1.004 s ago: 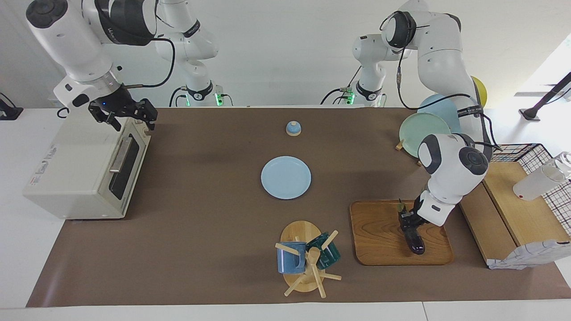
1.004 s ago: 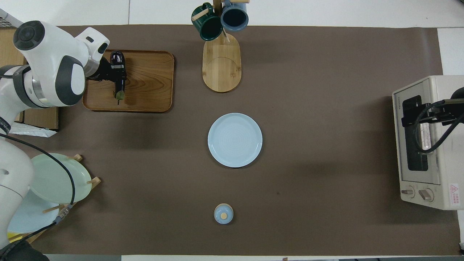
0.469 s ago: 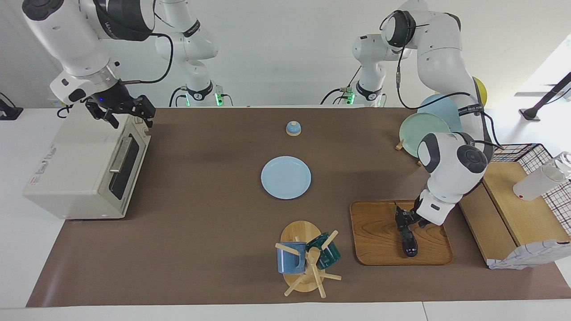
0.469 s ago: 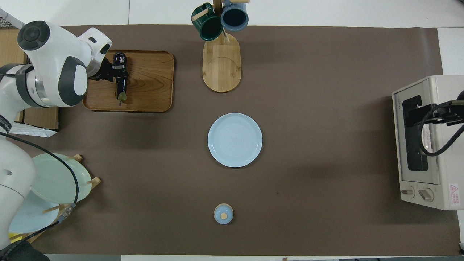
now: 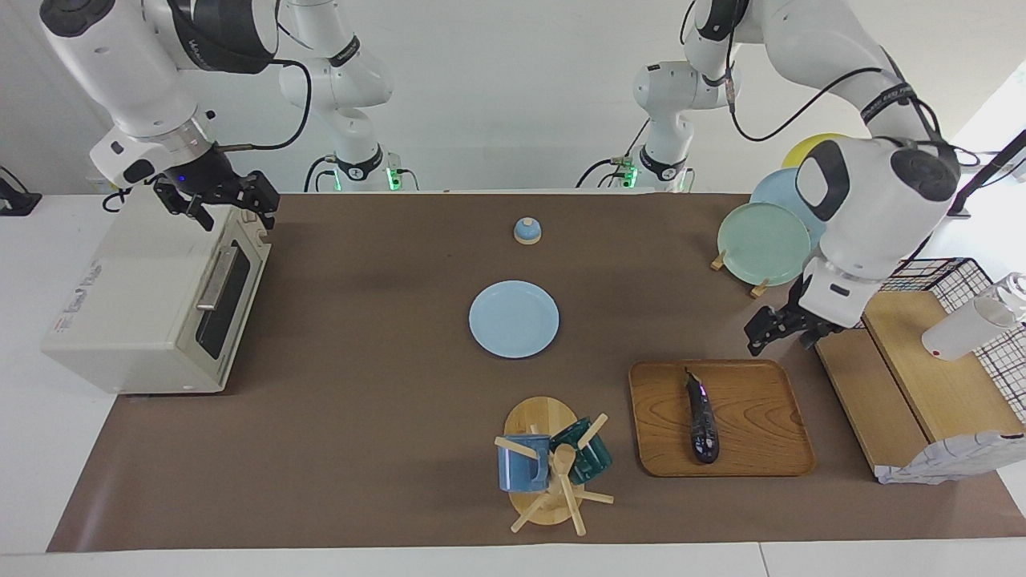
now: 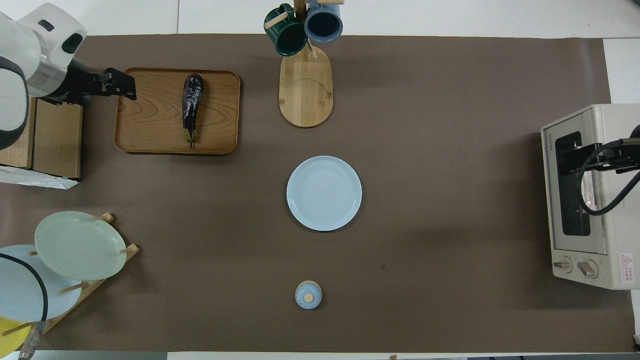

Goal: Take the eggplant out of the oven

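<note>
Eggplant [image 5: 702,416] lies flat on the tray [image 5: 761,385], stem toward 12 o'clock in the facing view, out of the oven [image 5: 152,296], whose door is shut. My left tool [image 5: 776,328] hangs spread and empty over the worktop [image 5: 361,401] at the tray's 1 o'clock. My right tool [image 5: 232,207] hovers at the oven's top front edge, fingers apart, holding nothing. I judge removal done; next is just pulling both arms clear.
</note>
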Robot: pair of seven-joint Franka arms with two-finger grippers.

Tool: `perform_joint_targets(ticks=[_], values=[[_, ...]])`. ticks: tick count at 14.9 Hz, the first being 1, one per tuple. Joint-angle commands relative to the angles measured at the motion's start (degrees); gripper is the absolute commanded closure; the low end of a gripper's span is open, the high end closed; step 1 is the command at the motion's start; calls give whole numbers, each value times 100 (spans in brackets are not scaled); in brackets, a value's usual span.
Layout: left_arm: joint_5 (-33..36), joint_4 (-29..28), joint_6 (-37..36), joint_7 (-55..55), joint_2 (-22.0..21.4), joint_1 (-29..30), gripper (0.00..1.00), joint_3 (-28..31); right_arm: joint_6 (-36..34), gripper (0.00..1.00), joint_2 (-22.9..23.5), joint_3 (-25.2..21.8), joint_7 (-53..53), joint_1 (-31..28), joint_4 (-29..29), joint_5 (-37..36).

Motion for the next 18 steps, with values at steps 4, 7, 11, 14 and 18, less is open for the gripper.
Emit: perform_joint_targets(ticks=[4,7,11,14,18], values=[[137,-209,-1737,-73,-1239,-10,0,1,-112,0,-31,18,54,-40,27,158],[137,-550,-1986,-82,-1520,-28,0,1,-112,0,-31,18,54,-40,27,158],[102,-1036,-1872,-47,-1793,-62,0,-8,-112,0,-31,18,54,-40,27,158],[50,-834,-2170,-65,-1741,-98,0,-8,-112,0,-31,18,54,-40,27,158],[-109,-666,-2162,-65,-1723,-89,0,10,-112,0,-31,18,54,-40,27,158]])
